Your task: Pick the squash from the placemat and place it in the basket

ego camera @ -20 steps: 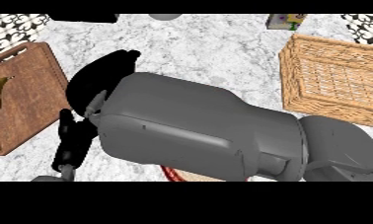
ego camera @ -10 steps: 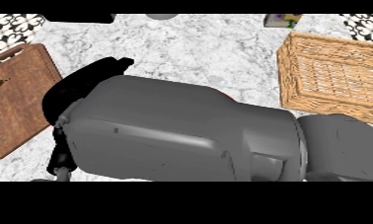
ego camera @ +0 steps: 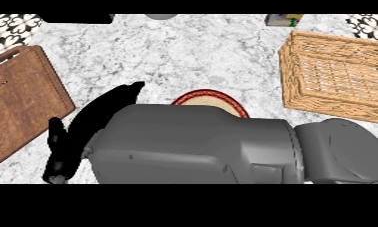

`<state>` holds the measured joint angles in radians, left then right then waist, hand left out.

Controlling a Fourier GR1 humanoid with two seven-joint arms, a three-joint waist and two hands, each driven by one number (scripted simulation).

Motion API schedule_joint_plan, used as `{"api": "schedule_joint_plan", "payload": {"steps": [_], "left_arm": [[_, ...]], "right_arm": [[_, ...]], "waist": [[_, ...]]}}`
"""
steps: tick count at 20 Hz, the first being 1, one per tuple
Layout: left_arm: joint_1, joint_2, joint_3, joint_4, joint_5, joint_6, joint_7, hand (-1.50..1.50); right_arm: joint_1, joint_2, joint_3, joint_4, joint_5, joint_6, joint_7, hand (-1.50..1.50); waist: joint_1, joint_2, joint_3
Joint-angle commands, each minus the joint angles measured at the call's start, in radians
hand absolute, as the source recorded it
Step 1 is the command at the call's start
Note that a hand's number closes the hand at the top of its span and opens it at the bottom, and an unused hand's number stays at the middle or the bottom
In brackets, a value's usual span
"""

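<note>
Here, a wooden board (ego camera: 29, 101) lies at the bench's (ego camera: 192, 51) left edge. A black hand (ego camera: 63, 153) shows beside it — open or shut, I cannot tell. A grey forearm (ego camera: 199, 143) hides most of the placemat (ego camera: 214, 100); no squash shows. The wicker basket (ego camera: 332, 76) sits far right.

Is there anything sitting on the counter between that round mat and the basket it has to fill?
Nothing visible: bare marble lies between the placemat and the basket. The squash itself cannot be seen; the big grey forearm covers most of the mat.
</note>
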<state>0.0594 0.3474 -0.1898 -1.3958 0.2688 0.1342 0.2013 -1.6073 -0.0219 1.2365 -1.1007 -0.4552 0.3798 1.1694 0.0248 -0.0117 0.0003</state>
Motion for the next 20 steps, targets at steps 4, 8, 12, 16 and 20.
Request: {"api": "schedule_joint_plan", "payload": {"steps": [4, 8, 12, 16, 20], "left_arm": [[0.069, -0.005, -0.024, -0.003, -0.042, 0.038, 0.028, 0.0], [0.071, -0.002, -0.006, -0.001, -0.026, 0.021, 0.018, 0.0], [0.058, 0.0, 0.015, -0.007, -0.013, 0.021, 0.038, 0.0], [0.092, 0.004, 0.015, -0.01, -0.017, 0.001, 0.011, 0.0], [0.046, -0.029, 0.003, 0.024, -0.045, 0.029, 0.024, 0.0]], "right_arm": [[0.05, 0.021, 0.09, -0.008, -0.008, -0.033, 0.181, -1.5], [0.127, 0.021, 0.146, -0.055, 0.021, -0.092, 0.183, -1.5], [0.158, 0.021, 0.161, -0.037, 0.071, -0.11, 0.154, -1.5], [0.219, 0.016, 0.207, -0.047, 0.117, -0.13, 0.134, -1.5], [0.233, 0.017, 0.2, -0.046, 0.164, -0.165, 0.132, -1.5]], "waist": [[-0.008, 0.005, -0.001], [-0.016, 0.005, -0.001], [-0.027, 0.005, 0.0], [-0.025, 0.006, -0.001], [-0.032, 0.006, -0.001]]}}
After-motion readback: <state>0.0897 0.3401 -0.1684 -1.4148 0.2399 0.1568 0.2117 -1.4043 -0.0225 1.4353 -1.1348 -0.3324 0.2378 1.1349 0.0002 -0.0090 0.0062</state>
